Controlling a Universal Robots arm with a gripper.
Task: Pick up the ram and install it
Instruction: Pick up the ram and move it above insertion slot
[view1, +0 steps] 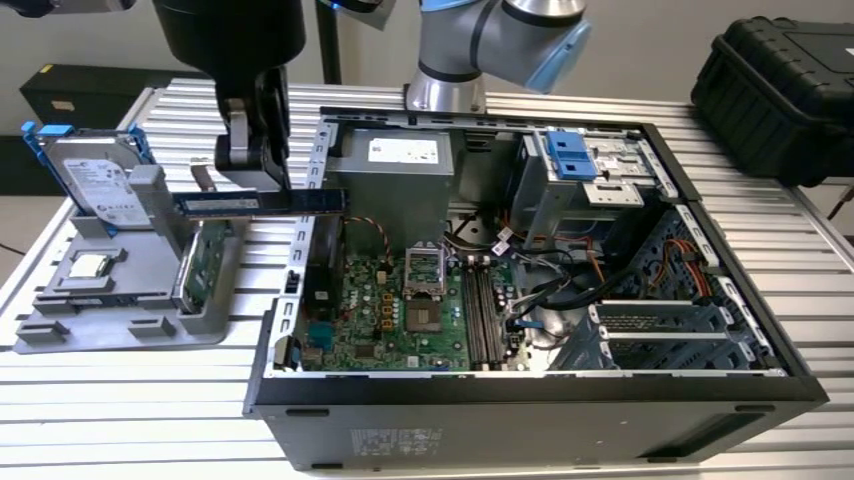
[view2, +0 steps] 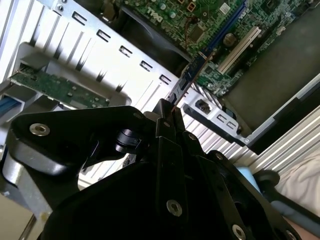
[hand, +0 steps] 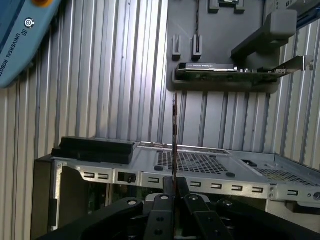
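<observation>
My gripper (view1: 262, 185) is shut on the ram (view1: 307, 200), a long thin dark blue stick held level in the air. In the exterior view the stick hangs over the left wall of the open computer case (view1: 534, 385), between the case and the grey parts holder (view1: 134, 300). In the first wrist view the ram (view2: 192, 75) (hand: 174, 135) shows edge-on, in the second with its face at a slant, sticking out from between the black fingers (view2: 165, 122) (hand: 165, 192). The motherboard's long memory slots (view1: 483, 315) lie inside the case, lower and toward the exterior view's right of the stick.
The grey holder carries a silver hard drive in a blue frame (view1: 94, 180), a small square chip (view1: 88, 266) and a green card (view1: 203, 262) standing on edge. A black hard case (view1: 781, 80) sits at the back right. Cables and drive cages fill the case's right half.
</observation>
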